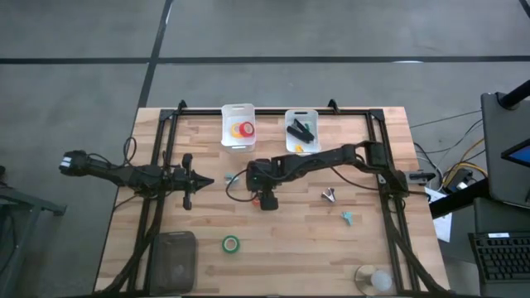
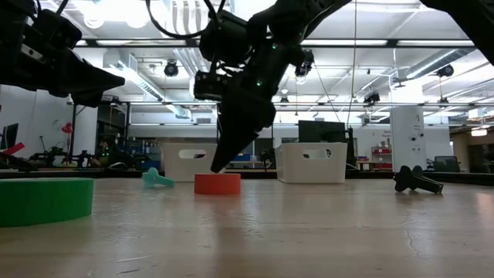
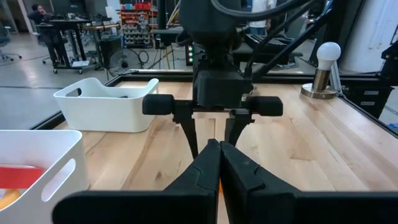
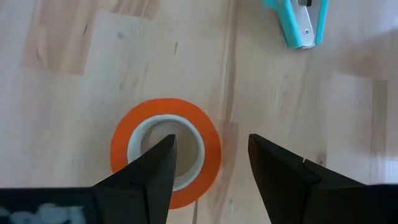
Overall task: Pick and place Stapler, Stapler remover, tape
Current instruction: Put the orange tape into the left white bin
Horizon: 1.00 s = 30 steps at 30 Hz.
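An orange tape roll (image 4: 166,152) lies flat on the table near its middle (image 2: 217,183). My right gripper (image 4: 211,146) hangs open over it, pointing steeply down. One finger stands over the roll's hole, the other beyond its outer rim. In the low view the fingertips (image 2: 220,164) end just above the roll. A green tape roll (image 1: 231,244) lies flat nearer the front edge. The black stapler (image 1: 298,131) lies in the right white bin, and red and yellow tape (image 1: 246,129) in the left one. My left gripper (image 1: 207,180) waits shut at the left.
A teal staple remover (image 4: 301,22) lies just beyond the orange roll. A grey one (image 1: 330,195) and another teal one (image 1: 347,218) lie to the right. A dark box (image 1: 174,257) stands at the near left and a bulb-shaped lamp (image 1: 374,280) at the near right.
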Each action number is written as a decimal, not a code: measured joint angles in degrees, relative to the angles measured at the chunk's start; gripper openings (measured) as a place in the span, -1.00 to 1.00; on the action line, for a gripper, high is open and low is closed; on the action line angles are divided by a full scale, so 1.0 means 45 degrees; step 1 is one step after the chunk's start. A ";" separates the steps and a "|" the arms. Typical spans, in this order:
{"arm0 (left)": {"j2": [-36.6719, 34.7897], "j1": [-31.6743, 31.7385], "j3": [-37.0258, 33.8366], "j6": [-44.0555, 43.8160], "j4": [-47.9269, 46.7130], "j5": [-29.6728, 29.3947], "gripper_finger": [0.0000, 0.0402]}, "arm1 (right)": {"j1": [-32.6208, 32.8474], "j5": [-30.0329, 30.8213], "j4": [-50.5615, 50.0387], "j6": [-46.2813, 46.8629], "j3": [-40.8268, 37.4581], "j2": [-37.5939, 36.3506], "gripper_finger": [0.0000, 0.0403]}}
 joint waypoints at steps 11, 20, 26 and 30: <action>0.0000 0.0001 0.0003 0.0000 0.0000 -0.0001 -0.94 | -0.0005 -0.0009 0.0531 0.0446 -0.0792 0.0010 -0.04; 0.0000 0.0000 0.0002 0.0000 0.0000 -0.0002 -0.94 | 0.0000 -0.0032 0.0763 0.0541 -0.0870 0.0005 -0.13; 0.0000 0.0005 0.0004 0.0000 0.0000 0.0000 -0.94 | -0.0006 -0.0039 0.0672 0.0399 -0.0885 0.0005 -0.44; 0.0000 0.0000 -0.0001 0.0000 0.0000 0.0000 -0.94 | -0.0049 -0.0006 0.0618 0.0225 -0.0885 0.0010 -0.68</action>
